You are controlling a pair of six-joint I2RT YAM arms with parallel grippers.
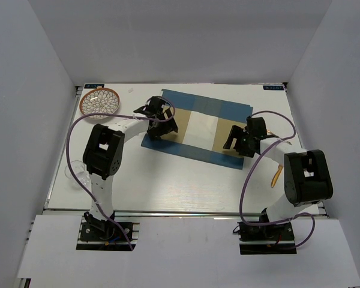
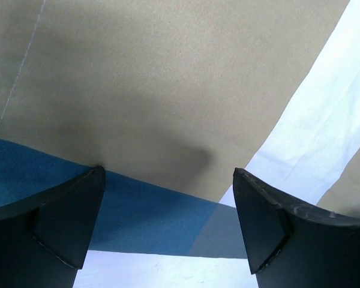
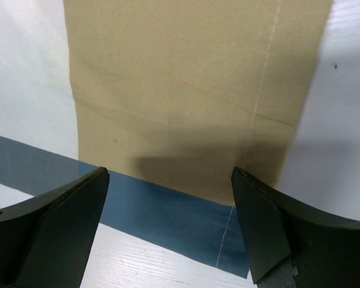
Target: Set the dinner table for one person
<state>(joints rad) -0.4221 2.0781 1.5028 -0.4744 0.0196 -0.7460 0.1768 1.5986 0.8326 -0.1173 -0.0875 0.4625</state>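
The dinner table (image 1: 168, 186) is a white top. A cloth placemat (image 1: 195, 129) with blue borders, tan panels and a white middle lies flat on it. My left gripper (image 1: 158, 129) is open over the mat's left end. In the left wrist view its gripper (image 2: 168, 222) spans the blue border, with the tan panel (image 2: 138, 90) beyond and the bare table (image 2: 156, 273) below. My right gripper (image 1: 234, 142) is open over the mat's right end. In the right wrist view its gripper (image 3: 171, 222) spans the blue border, with the tan panel (image 3: 186, 90) ahead. Neither holds anything.
A bowl (image 1: 100, 101) with an orange rim and white patterned inside stands at the far left corner. A clear glass (image 1: 75, 171) stands at the left edge. A thin yellow-orange utensil (image 1: 278, 175) lies by the right arm. Grey walls enclose the table.
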